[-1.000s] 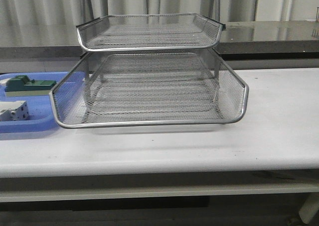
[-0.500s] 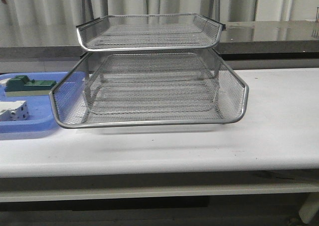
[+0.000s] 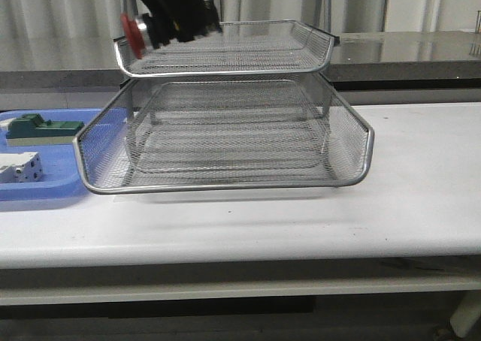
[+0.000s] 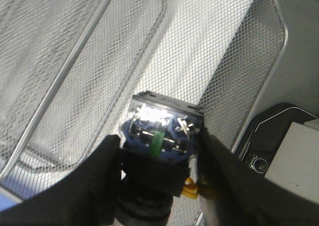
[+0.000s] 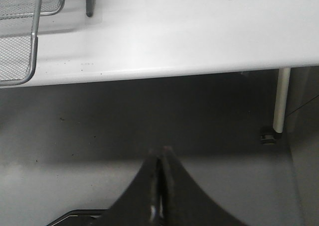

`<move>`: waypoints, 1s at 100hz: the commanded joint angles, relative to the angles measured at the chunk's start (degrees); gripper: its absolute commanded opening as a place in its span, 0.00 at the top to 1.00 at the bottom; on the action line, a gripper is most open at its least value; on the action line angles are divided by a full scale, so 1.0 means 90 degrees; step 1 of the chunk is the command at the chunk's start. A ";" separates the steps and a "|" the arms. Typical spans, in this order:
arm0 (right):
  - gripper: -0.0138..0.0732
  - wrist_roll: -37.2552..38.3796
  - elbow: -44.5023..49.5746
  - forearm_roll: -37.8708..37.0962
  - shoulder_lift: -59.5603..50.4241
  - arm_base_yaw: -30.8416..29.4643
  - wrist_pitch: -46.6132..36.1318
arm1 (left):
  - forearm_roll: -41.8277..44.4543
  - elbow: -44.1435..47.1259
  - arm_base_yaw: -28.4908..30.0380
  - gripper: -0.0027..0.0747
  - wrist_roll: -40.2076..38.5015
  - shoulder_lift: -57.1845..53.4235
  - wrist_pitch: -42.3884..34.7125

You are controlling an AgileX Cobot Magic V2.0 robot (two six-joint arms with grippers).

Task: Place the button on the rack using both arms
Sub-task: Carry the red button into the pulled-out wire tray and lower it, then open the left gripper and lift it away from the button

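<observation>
The button (image 3: 134, 34) shows its red cap at the upper left of the front view, held by my left gripper (image 3: 159, 27) just above the left front corner of the rack's top tier (image 3: 225, 49). In the left wrist view the button (image 4: 162, 129) sits pinched between both dark fingers of the left gripper (image 4: 159, 154), its terminal end facing the camera, with the rack's mesh (image 4: 214, 47) below it. The rack's bottom tier (image 3: 225, 142) sits farther forward than the top one. My right gripper (image 5: 160, 154) is shut on nothing, off the table's front edge above the floor.
A flat blue tray (image 3: 52, 185) lies left of the rack, holding a green block (image 3: 41, 128) and a white block (image 3: 19, 166). The right wrist view shows a rack corner (image 5: 20, 37), the white table (image 5: 174, 32) and a table leg (image 5: 281, 101).
My left arm has come into the front view from the top left, carrying the button down and right to the top tier's left corner. The rack has not moved.
</observation>
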 commanded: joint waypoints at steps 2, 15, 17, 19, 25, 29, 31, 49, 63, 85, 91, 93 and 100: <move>0.92 0.0002 -0.0218 -0.0083 0.0006 0.0003 -0.0312 | -0.0120 -0.0144 -0.0196 0.81 -0.0013 -0.0010 -0.0517; 0.92 0.0002 -0.0218 -0.0083 0.0006 0.0003 -0.0312 | -0.0120 -0.0144 -0.0271 0.81 -0.0013 0.0345 -0.0573; 0.92 0.0002 -0.0218 -0.0083 0.0006 0.0003 -0.0312 | -0.0120 -0.0144 -0.0271 0.81 -0.0013 0.0380 -0.0588; 0.92 0.0002 -0.0218 -0.0083 0.0006 0.0003 -0.0312 | -0.0120 -0.0144 -0.0271 0.81 -0.0013 0.0452 -0.0606; 0.92 0.0002 -0.0218 -0.0083 0.0006 0.0003 -0.0312 | -0.0110 -0.0144 -0.0271 0.81 -0.0013 0.0580 -0.0685; 0.92 0.0002 -0.0218 -0.0083 0.0006 0.0003 -0.0312 | -0.0110 -0.0144 -0.0271 0.81 -0.0013 0.0641 -0.0718; 0.92 0.0002 -0.0218 -0.0083 0.0006 0.0003 -0.0312 | -0.0110 -0.0144 -0.0271 0.81 -0.0013 0.0687 -0.0733; 0.92 0.0002 -0.0218 -0.0083 0.0006 0.0003 -0.0312 | -0.0095 -0.0144 -0.0271 0.70 -0.0013 0.0856 -0.0814; 0.92 0.0002 -0.0218 -0.0083 0.0006 0.0003 -0.0312 | -0.0068 -0.0144 -0.0271 0.47 -0.0013 0.0868 -0.0895; 0.92 0.0002 -0.0218 -0.0083 0.0006 0.0003 -0.0312 | -0.0068 -0.0144 -0.0271 0.35 -0.0013 0.0868 -0.0904; 0.92 0.0002 -0.0218 -0.0083 0.0006 0.0003 -0.0312 | -0.0068 -0.0144 -0.0271 0.35 -0.0013 0.0868 -0.0904; 0.92 0.0002 -0.0218 -0.0083 0.0006 0.0003 -0.0312 | -0.0068 -0.0144 -0.0271 0.35 -0.0013 0.0868 -0.0904; 0.92 0.0002 -0.0218 -0.0083 0.0006 0.0003 -0.0312 | -0.0068 -0.0144 -0.0271 0.35 -0.0013 0.0868 -0.0904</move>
